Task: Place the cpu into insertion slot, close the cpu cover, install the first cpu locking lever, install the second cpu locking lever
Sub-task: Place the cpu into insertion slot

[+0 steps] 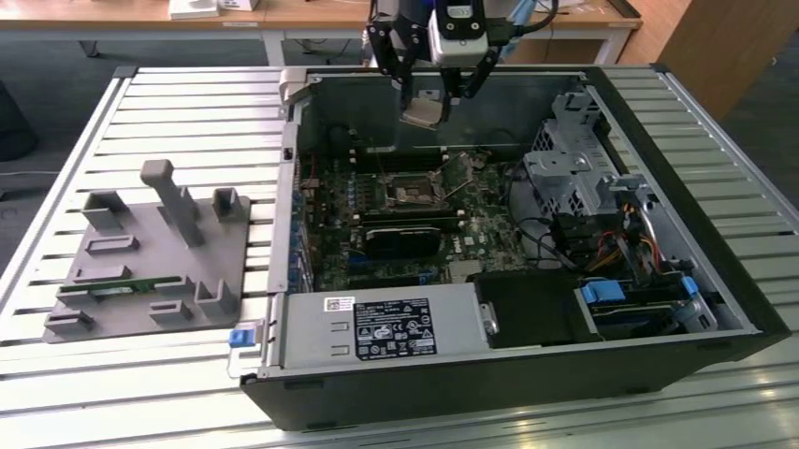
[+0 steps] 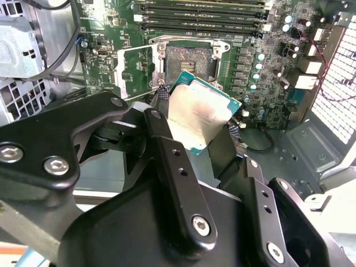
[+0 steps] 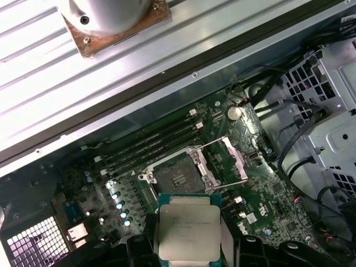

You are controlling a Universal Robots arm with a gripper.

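The cpu (image 3: 188,233), a flat square silver-grey chip, is being clamped in the end effector (image 2: 197,114). The black-rimmed square insertion slot (image 3: 175,177) is lying open below it, and placing is likely calling for squaring.

table (image 1: 187,112) — pale metal slats | behind — wooden desks (image 1: 337,14) | floor (image 1: 175,51) dark grey
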